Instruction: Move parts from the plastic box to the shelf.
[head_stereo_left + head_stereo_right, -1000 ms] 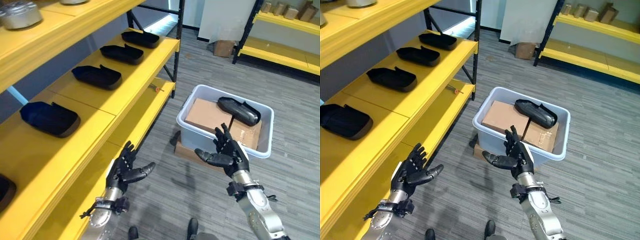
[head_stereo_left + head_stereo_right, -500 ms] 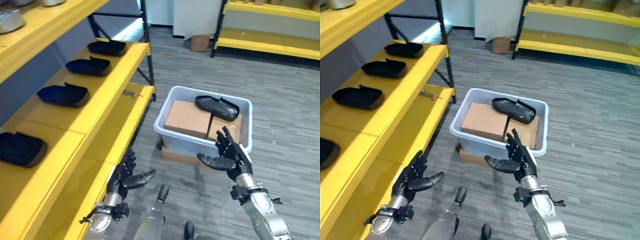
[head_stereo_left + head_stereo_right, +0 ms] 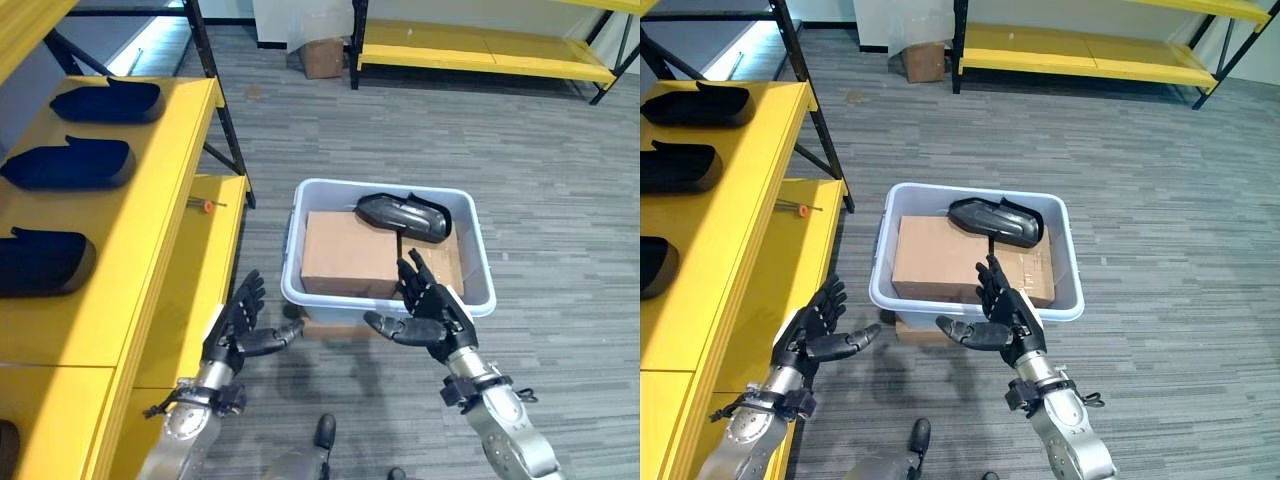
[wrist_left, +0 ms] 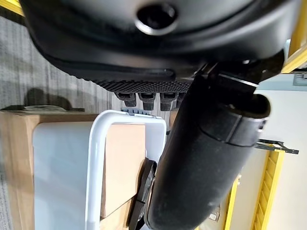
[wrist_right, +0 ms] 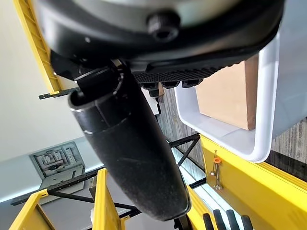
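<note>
Both hands empty, fingers spread. Left hand (image 3: 238, 328) hovers over the floor just left of the plastic box (image 3: 478, 300); right hand (image 3: 432, 318) is at the box's near rim. The one part (image 3: 402, 216) to move, black and shoe-shaped, lies atop cardboard boxes (image 3: 349, 252) at the box's far side. Shelf (image 3: 150, 230) on the left already carries similar parts (image 3: 66, 164).

Risks, as I judge: part sits past the near rim, so a reach could knock the wall or push the part off the cardboard. Glossy curved shell may slip in a one-hand grip.

Hard to tell: what's under the cardboard; the part's underside. Nearest shelf part cut off at frame edge.
</note>
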Robot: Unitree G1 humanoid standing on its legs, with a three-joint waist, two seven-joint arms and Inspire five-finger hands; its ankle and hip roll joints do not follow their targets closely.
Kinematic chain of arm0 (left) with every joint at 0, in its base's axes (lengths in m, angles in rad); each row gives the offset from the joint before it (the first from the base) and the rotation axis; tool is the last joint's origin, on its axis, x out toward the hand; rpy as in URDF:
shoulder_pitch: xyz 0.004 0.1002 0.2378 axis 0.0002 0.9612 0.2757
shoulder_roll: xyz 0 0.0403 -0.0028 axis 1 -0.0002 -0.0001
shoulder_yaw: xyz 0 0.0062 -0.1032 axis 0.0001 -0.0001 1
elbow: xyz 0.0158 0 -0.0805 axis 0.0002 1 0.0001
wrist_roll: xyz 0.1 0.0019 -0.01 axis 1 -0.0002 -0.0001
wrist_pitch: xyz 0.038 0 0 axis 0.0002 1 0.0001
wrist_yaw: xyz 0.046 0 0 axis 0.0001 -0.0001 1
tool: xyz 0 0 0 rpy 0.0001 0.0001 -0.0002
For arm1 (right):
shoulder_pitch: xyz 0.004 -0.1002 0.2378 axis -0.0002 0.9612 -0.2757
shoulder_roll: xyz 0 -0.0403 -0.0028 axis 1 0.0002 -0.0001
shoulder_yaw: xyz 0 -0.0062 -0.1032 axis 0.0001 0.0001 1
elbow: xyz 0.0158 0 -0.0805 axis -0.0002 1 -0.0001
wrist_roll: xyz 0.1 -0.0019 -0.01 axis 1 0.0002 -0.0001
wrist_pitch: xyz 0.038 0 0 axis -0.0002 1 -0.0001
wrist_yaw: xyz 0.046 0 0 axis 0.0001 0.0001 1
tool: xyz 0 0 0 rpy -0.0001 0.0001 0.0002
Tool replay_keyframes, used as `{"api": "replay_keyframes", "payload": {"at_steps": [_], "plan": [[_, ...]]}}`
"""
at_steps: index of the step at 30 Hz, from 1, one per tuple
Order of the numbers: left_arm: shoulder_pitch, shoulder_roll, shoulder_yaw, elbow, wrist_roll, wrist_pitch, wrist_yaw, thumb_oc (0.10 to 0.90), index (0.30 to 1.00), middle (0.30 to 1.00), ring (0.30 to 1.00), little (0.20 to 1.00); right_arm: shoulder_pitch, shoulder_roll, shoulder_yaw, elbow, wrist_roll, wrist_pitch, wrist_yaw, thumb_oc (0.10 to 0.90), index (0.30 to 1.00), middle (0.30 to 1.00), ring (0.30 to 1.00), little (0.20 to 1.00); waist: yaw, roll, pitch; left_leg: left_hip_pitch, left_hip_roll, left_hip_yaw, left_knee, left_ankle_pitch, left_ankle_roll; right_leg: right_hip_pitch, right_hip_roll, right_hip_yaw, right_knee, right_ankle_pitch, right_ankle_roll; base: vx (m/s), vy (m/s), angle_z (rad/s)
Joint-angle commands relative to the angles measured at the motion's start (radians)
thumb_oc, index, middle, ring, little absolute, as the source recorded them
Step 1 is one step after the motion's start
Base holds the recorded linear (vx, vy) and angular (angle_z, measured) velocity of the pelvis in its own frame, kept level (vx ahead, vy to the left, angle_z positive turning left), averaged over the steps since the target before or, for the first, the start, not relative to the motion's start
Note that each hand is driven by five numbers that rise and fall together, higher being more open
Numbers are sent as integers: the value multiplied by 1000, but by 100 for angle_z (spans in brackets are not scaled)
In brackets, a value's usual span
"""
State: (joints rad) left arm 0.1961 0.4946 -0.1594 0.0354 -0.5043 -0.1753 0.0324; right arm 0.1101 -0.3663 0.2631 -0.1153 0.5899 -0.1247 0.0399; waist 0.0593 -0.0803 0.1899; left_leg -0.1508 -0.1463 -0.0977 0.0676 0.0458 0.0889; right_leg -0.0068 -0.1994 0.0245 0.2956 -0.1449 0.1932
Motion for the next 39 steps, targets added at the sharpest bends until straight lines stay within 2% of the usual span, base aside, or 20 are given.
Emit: {"api": "replay_keyframes", "payload": {"at_steps": [1,2,3,4,6,7,8,9,10,11,13,15,17,19,25,28,35,39], "plan": [[4,36,37,-137,21,-82,-8,900,1000,1000,1000,1000,-43,-1,-23,-88,-11,-82,17,900,1000,1000,1000,1000,-18,21,-5,-7,44,-96,57,-41,14,-123,49,2,253,275,-68,156,180,15],[6,36,40,-136,26,-80,-8,900,1000,1000,1000,1000,-41,3,-23,-86,-14,-81,16,900,1000,1000,1000,1000,-18,30,2,10,48,-91,53,-50,17,-155,33,-32,263,254,-75,162,96,33],[7,34,39,-131,26,-79,-11,900,1000,1000,1000,1000,-42,9,-19,-80,-13,-80,13,900,1000,1000,1000,1000,-20,36,3,32,52,-82,43,-59,16,-185,16,-67,222,221,-84,123,47,35],[7,34,39,-130,26,-79,-11,900,1000,1000,1000,1000,-42,9,-19,-80,-13,-80,13,900,1000,1000,1000,1000,-22,36,5,36,52,-84,41,-61,15,-180,16,-70,223,217,-85,158,-18,-1],[18,31,46,-132,10,-80,-18,900,1000,1000,1000,1000,-45,12,-16,-76,-2,-81,13,900,1000,1000,1000,1000,-31,38,13,77,66,-82,20,-77,-1,-188,-3,-104,63,189,-84,200,-119,-15],[20,26,48,-127,1,-83,-17,900,1000,1000,1000,1000,-51,12,-16,-70,-1,-82,9,900,1000,1000,1000,1000,-34,35,21,91,73,-78,17,-90,-12,-194,-20,-122,-47,207,-70,521,-458,9],[45,1,57,-122,4,-87,-17,900,1000,1000,1000,1000,-53,8,-15,-92,-16,-78,12,900,1000,1000,1000,1000,-43,10,39,165,115,-77,12,-147,-53,-200,-86,-146,-277,344,2,524,-491,-1],[56,-7,67,-125,7,-87,-21,900,1000,1000,1000,1000,-41,7,-22,-103,-13,-75,17,900,1000,1000,1000,1000,-40,-2,30,176,121,-76,8,-153,-62,-173,-85,-162,-298,343,5,445,-420,-4],[56,-7,67,-125,7,-87,-21,900,1000,1000,1000,1000,-41,7,-22,-103,-13,-75,17,900,1000,1000,1000,1000,-40,-1,30,177,121,-76,7,-153,-62,-172,-85,-163,-299,343,4,293,-337,3],[80,-28,69,-127,-3,-78,-32,900,1000,1000,1000,1000,-32,-5,-32,-114,-7,-76,23,900,1000,1000,1000,1000,-36,-19,-1,197,158,-86,-19,-157,-89,-147,-61,-191,-292,330,-5,278,-343,19],[91,-31,71,-130,-9,-75,-38,900,1000,1000,1000,1000,-25,-18,-39,-123,-9,-75,26,900,1000,1000,1000,1000,-37,-15,-12,208,202,-100,-41,-147,-106,-135,-36,-215,-278,307,-14,253,-363,31],[94,-31,68,-137,-26,-71,-40,900,1000,1000,1000,1000,-27,-34,-44,-126,-7,-79,22,900,1000,1000,1000,1000,-43,-1,-17,203,243,-114,-64,-129,-124,-131,-12,-238,-272,277,-28,120,-279,56],[85,-19,59,-144,-34,-69,-39,900,1000,1000,1000,1000,-55,-74,-58,-127,-24,-92,3,900,1000,1000,1000,1000,-50,27,-10,179,315,-121,-110,-71,-156,-156,19,-271,-248,232,-49,74,-306,38],[82,-20,59,-145,-41,-69,-37,900,1000,1000,1000,1000,-75,-95,-66,-131,-45,-99,-8,900,1000,1000,1000,1000,-50,38,0,165,332,-124,-126,-49,-166,-180,25,-275,-229,222,-55,-9,-145,3],[74,-10,59,-159,-55,-71,-35,900,1000,1000,1000,1000,-187,-170,-91,-130,-141,-125,-61,900,1000,1000,1000,1000,-41,56,27,128,352,-119,-152,-9,-180,-242,30,-279,-189,211,-64,-39,-62,-1],[59,24,34,-183,-71,-75,-46,900,1000,1000,1000,1000,-381,-258,-45,-54,-283,-139,-132,900,1000,1000,1000,1000,-20,65,70,70,356,-117,-155,18,-189,-314,28,-273,-155,214,-67,-108,-51,-1],[21,44,-11,-198,-101,-90,-27,900,1000,1000,1000,1000,-616,-275,58,160,-365,-118,-234,900,1000,1000,1000,1000,15,78,140,-7,346,-126,-155,50,-201,-388,13,-281,-131,222,-70,-81,-32,2],[10,34,-24,-201,-106,-93,-14,900,1000,1000,1000,1000,-672,-281,74,253,-405,-105,-267,900,1000,1000,1000,1000,27,90,167,-42,342,-137,-155,64,-206,-422,1,-286,-110,219,-70,-35,-21,10]]}}
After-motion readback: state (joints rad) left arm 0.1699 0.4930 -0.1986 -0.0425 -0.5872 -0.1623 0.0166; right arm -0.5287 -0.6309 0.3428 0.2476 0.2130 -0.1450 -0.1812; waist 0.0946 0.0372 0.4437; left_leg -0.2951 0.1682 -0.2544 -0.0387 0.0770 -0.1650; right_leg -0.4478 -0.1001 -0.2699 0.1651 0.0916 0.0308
